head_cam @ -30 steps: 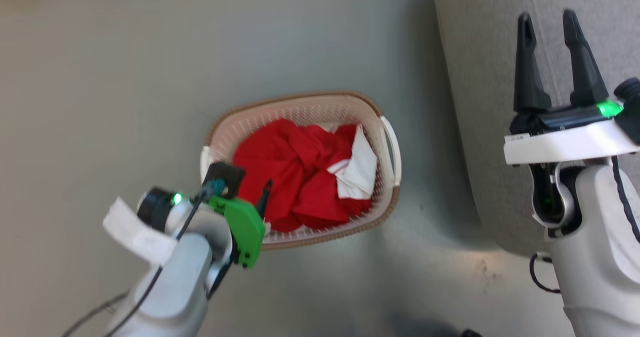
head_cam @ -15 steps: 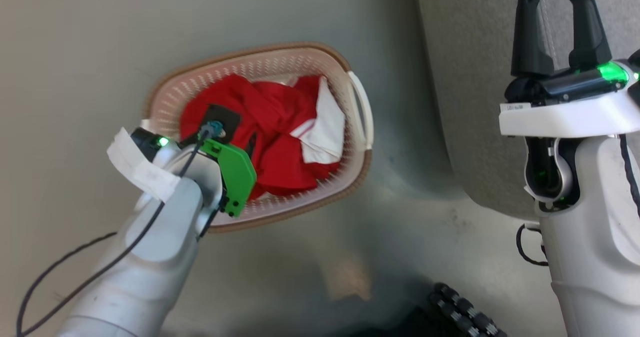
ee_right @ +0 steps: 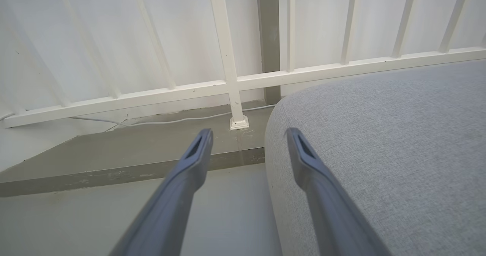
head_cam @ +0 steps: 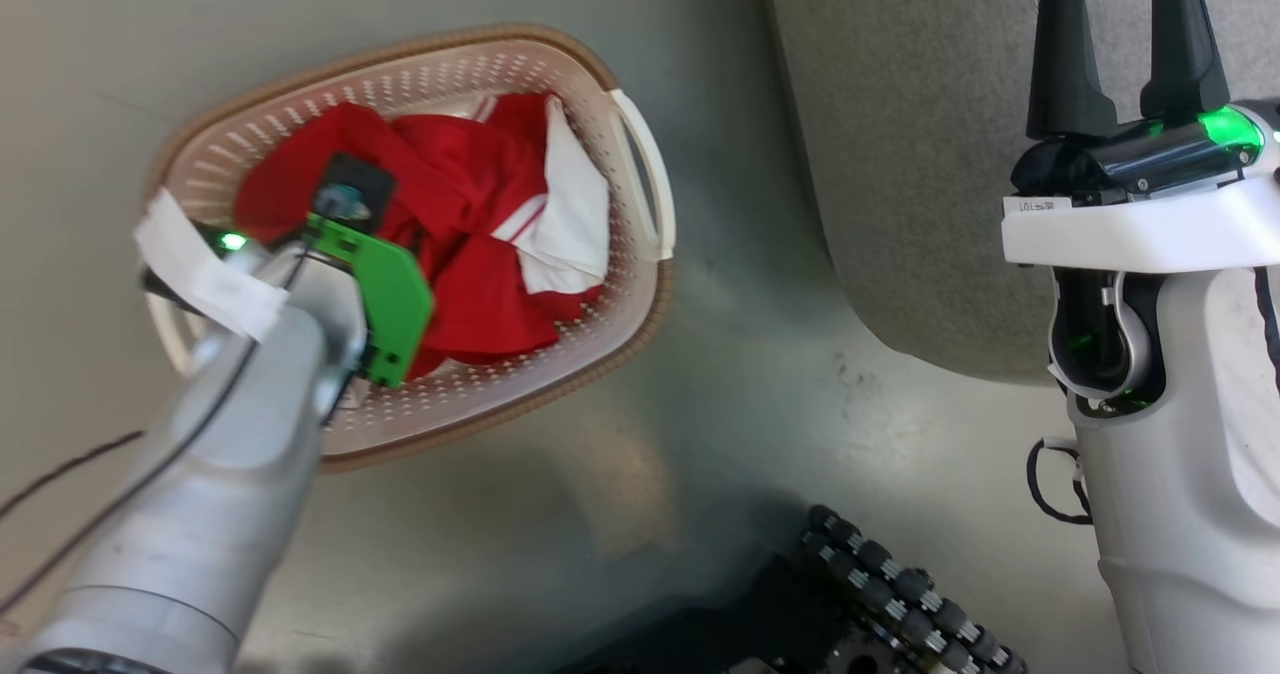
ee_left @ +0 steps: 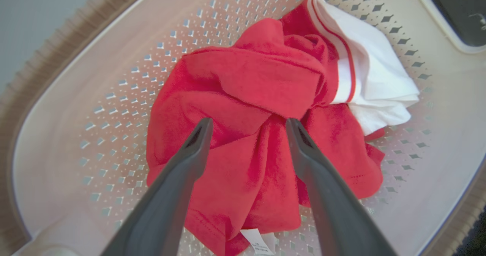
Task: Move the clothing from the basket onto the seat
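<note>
The clothing (ee_left: 246, 77), a crumpled red garment with a white, red-striped part, lies bunched in the basket (head_cam: 480, 409), directly ahead of the left claw (ee_left: 248, 124). That claw is released. Its two dark fingers are spread wide and point down into the basket, their tips over a fold in the middle of the red cloth. Nothing is pinched between them, and I cannot tell whether the tips touch the fabric. In the left wrist view the white part lies beyond the claw's right-hand finger. The basket stands on the grey floor (head_cam: 700, 424). The seat (ee_right: 379, 142) lies apart from the basket, on the side of the right claw (ee_right: 248, 132). That claw is released and empty, held above the seat's rounded edge. Beyond it a white railing (ee_right: 228, 58) runs along the wall.
</note>
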